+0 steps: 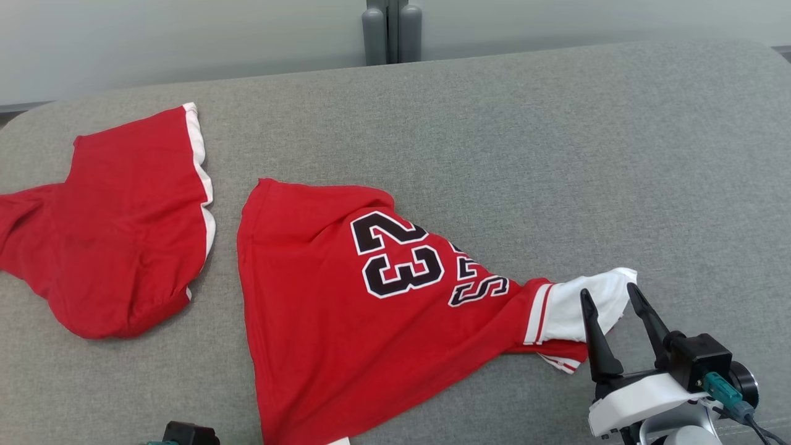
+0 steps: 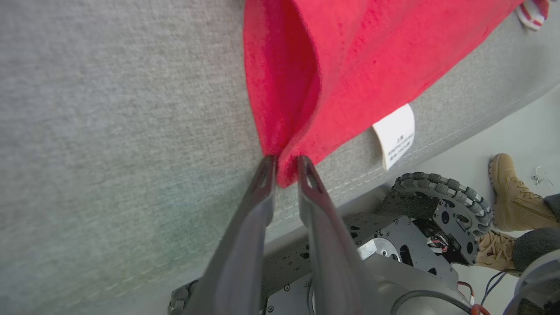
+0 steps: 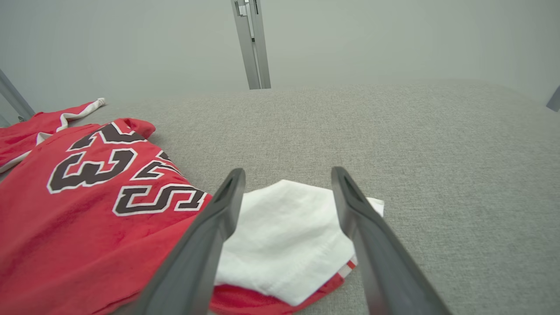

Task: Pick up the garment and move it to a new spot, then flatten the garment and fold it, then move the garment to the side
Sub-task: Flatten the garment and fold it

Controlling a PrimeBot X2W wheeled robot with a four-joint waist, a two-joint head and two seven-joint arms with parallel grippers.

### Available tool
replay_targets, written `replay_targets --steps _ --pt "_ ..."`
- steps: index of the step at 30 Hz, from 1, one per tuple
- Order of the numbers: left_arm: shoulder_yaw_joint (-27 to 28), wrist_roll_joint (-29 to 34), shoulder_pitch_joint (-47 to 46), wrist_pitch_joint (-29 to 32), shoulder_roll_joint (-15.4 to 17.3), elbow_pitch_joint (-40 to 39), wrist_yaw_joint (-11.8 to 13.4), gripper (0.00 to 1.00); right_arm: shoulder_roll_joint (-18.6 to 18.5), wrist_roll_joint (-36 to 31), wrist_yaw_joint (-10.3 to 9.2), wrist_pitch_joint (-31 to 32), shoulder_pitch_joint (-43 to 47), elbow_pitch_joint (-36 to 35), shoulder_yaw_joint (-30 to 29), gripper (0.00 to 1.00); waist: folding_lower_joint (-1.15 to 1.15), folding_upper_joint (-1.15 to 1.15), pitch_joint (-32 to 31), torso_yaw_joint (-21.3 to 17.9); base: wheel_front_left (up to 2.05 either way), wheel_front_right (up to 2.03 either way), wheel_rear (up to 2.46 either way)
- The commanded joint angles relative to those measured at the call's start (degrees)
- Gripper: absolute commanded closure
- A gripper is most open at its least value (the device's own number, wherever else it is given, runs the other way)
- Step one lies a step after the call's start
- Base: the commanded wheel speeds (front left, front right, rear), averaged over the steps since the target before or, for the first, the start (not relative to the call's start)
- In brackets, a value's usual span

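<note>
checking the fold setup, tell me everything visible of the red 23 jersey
The jersey is red knit with black, white-edged 23 and lettering, a white sleeve and white label. It lies rumpled on the grey cushion; a hem corner sits between the fingers of the left gripper, the open right gripper over the sleeve.

Jersey (image 1: 321, 309) on table (image 1: 556, 154), shorts (image 1: 117, 235) left of it (not touching)

One red number-23 jersey (image 1: 346, 296), one pair of red shorts (image 1: 117, 235), one white care label (image 2: 396, 133), two tan boots (image 2: 512, 192).
</note>
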Motion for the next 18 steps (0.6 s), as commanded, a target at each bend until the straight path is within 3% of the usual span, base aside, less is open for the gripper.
replay_targets --steps 1,5,12,18 --pt "0.3 -0.3 0.7 -0.5 0.0 1.3 1.0 0.0 -0.1 -0.3 -0.06 -0.2 0.5 0.1 -0.2 0.0 0.0 0.0 -0.5 -0.4 0.0 0.0 0.0" --pt "2.4 -0.1 2.3 -3.3 0.3 1.6 5.5 0.0 -0.1 -0.3 -0.06 -0.2 1.1 -0.6 -1.2 0.0 0.0 0.0 -1.2 -0.9 0.0 0.0 0.0" --pt "5.8 3.6 3.8 -9.5 0.2 -4.6 16.8 0.0 -0.1 -0.7 -0.06 -0.2 2.3 -1.6 -2.5 0.0 0.0 0.0 -2.1 -1.3 0.0 0.0 0.0" --pt "5.5 8.8 -1.3 -11.6 -1.2 -11.6 20.6 0.0 -0.1 -1.3 -0.06 -0.2 1.9 -1.8 -2.9 0.0 0.0 0.0 -2.4 -2.2 0.0 0.0 0.0"
